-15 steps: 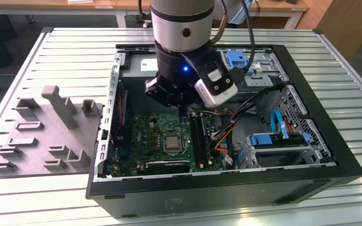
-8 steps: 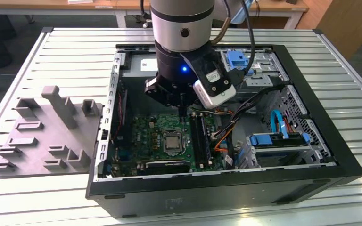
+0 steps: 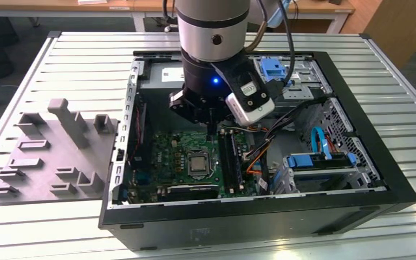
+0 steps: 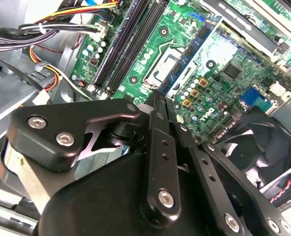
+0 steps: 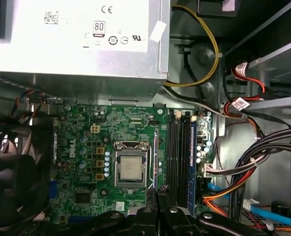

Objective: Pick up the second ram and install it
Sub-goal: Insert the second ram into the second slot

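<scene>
1. We see the black metal gripper (image 4: 161,98) with jaws pinched together on a memory stick, above the green circuit board (image 5: 81,147).
2. Another dark-blue flat memory stick (image 5: 192,162) stands slotted in that board, just beside the jaws on the exterior view's right.

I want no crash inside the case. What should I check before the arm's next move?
1. Case open on top: ok.
2. Gripper above the green board: ok.
3. Load: gripper shut, a memory stick clamped: ok.
4. Blue memory stick in a slot, fully seated: cannot tell.
5. Black slots beside it free: ok.
6. Cables lie beside the slots, not across: ok.
</scene>
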You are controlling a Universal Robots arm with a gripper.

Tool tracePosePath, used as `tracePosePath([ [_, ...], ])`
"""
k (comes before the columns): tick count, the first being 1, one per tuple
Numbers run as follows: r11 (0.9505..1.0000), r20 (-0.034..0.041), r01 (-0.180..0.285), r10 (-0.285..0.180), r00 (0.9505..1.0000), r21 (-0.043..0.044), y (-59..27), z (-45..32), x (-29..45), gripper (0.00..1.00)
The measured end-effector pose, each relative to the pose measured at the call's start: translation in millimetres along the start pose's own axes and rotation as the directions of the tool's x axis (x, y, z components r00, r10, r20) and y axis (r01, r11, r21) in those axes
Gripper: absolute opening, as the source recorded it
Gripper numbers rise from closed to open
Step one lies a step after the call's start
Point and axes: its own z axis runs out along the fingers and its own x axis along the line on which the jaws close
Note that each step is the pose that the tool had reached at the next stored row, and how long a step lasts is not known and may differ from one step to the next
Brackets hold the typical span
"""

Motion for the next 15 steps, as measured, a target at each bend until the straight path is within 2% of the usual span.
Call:
tracePosePath([
  [10,0.9999,-0.0005,0.015,-0.015,0.9999,-0.0009,-0.2,5.4,-7.4,0.13],
  [15,0.9998,-0.0006,0.020,-0.020,0.9998,-0.0014,-0.5,8.1,-16.4,0.13],
])
